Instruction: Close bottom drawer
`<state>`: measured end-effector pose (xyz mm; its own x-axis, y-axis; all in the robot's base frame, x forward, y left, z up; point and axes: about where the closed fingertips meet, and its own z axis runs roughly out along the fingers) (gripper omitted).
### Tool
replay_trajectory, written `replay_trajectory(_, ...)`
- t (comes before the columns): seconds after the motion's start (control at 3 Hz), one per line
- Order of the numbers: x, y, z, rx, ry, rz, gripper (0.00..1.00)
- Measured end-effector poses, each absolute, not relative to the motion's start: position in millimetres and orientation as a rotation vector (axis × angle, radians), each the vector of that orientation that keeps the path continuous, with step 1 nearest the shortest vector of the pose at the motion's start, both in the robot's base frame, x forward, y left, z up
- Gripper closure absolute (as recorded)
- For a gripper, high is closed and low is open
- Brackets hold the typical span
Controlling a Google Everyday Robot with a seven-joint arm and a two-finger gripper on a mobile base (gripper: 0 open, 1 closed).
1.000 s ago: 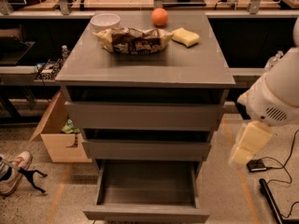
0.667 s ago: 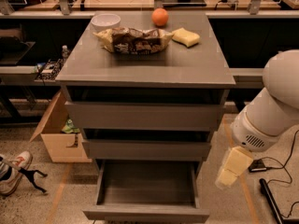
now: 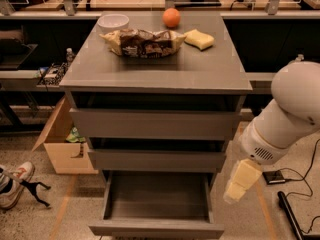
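The grey cabinet (image 3: 155,76) has three drawers. The bottom drawer (image 3: 156,227) is pulled far out toward me, its empty grey box interior showing and its plain front at the lower edge of the view. The middle drawer (image 3: 156,160) and the top drawer (image 3: 155,125) sit nearly in. My gripper (image 3: 239,183), with cream-coloured fingers, hangs from the white arm (image 3: 285,116) at the right of the cabinet, just right of the open drawer's right wall and above its front corner. It holds nothing that I can see.
On the cabinet top lie a white bowl (image 3: 113,22), an orange (image 3: 171,17), a snack bag (image 3: 142,42) and a yellow sponge (image 3: 199,39). A cardboard box (image 3: 62,144) and a shoe (image 3: 14,184) are on the floor at left. Cables (image 3: 292,184) lie on the floor at right.
My arm has swung down and left, bringing the gripper from beside the middle drawer to beside the open bottom drawer's right side. The drawer has not moved.
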<state>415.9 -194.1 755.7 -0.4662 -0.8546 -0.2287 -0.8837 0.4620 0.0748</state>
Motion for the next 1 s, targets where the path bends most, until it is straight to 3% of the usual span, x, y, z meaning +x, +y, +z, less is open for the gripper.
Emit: replay_trajectory(1.0,430.7,-165.4,575.9,-1.174,2.685,0.503,0.00)
